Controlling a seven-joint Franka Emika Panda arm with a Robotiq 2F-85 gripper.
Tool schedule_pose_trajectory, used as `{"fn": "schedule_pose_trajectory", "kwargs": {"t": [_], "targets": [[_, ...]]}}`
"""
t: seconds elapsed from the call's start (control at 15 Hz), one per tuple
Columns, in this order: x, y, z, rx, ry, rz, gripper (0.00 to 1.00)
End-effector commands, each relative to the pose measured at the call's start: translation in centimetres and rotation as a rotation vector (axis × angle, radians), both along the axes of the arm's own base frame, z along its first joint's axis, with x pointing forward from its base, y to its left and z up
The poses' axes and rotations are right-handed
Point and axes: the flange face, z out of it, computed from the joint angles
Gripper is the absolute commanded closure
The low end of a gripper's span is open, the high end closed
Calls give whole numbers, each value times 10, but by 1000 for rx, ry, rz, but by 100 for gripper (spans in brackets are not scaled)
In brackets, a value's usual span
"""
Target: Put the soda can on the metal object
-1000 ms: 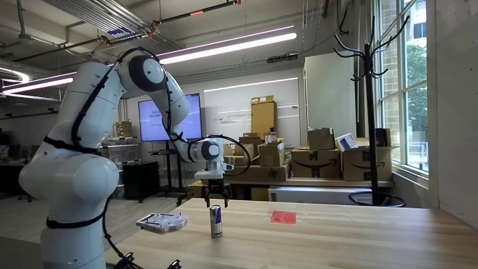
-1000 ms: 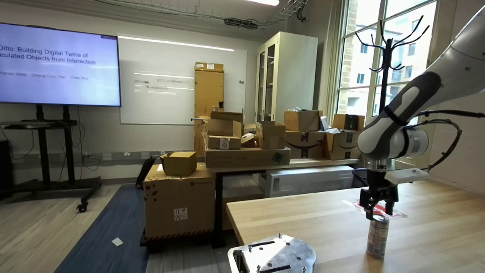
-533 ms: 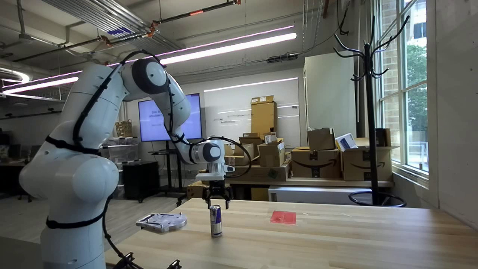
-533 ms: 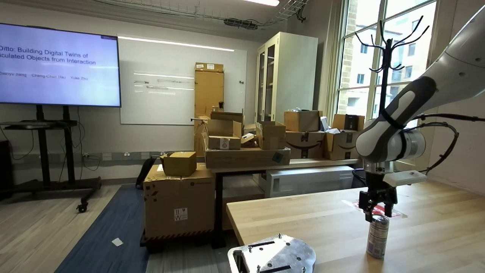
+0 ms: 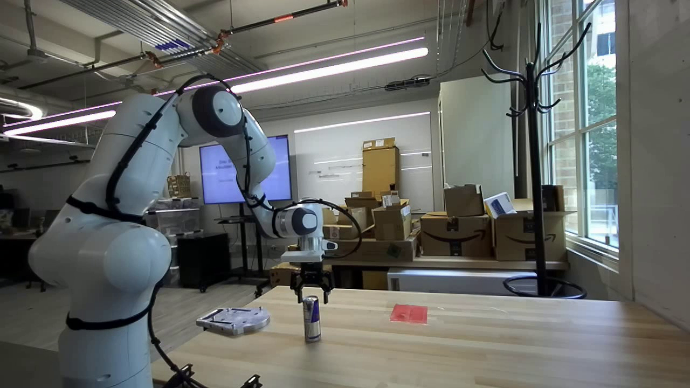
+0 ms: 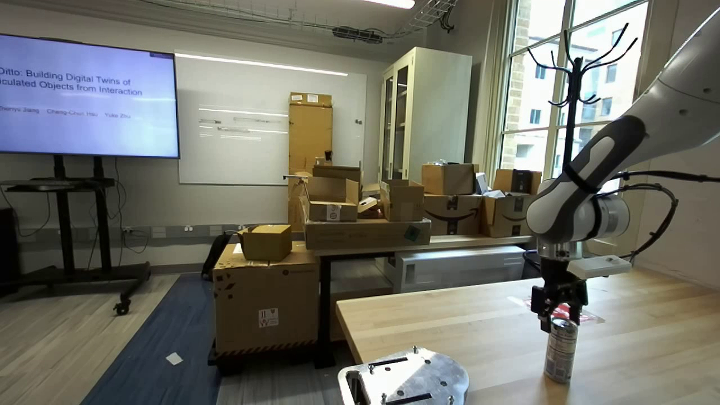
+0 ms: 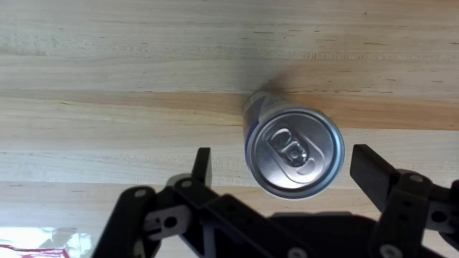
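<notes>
Broad wooden table (image 5: 463, 350) down below, pale strips with a fine streaky grain, and standing on it, our soda can (image 5: 311, 319). Over the can hangs the white arm (image 5: 145, 161), smooth rounded shells, dark bands at the joints. The metal object (image 6: 416, 376) lies apart from the can, left of it in both exterior views: flat silvery plate, one end rounded, pierced by slots and round holes. And here's the gripper (image 5: 312, 298), black, angular, all hinged links! It points down with jaws spread wide, nothing pinched. This is what counts: the can sits right beneath it, long axis upright, the top lined up between the fingers (image 7: 374, 175) and, as far as I can judge, around fingertip height. In the wrist view wood shows on either side of the rim, less of it on the picture's right. My call: go lower, then close; that nearer finger may well nudge the can first. The can's a slim smooth cylinder, silver and blue-purple, probably slippery. Beyond it in an exterior view, a flat red object (image 5: 408, 313). Tiniest of all, atop the can, the looped ring-pull (image 7: 289, 147), bright metal.
</notes>
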Motion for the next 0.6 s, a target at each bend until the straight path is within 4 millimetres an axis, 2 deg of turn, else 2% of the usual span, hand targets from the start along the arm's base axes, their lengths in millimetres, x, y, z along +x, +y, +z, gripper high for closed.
{"fn": "schedule_pose_trajectory", "kwargs": {"t": [0.0, 0.4, 0.47, 0.53], "targets": [[-3, -5, 2, 28, 3, 6, 0], [-7, -3, -2, 32, 11, 8, 0], [-8, -2, -3, 28, 8, 11, 3], [-8, -1, -3, 28, 4, 15, 26]]}}
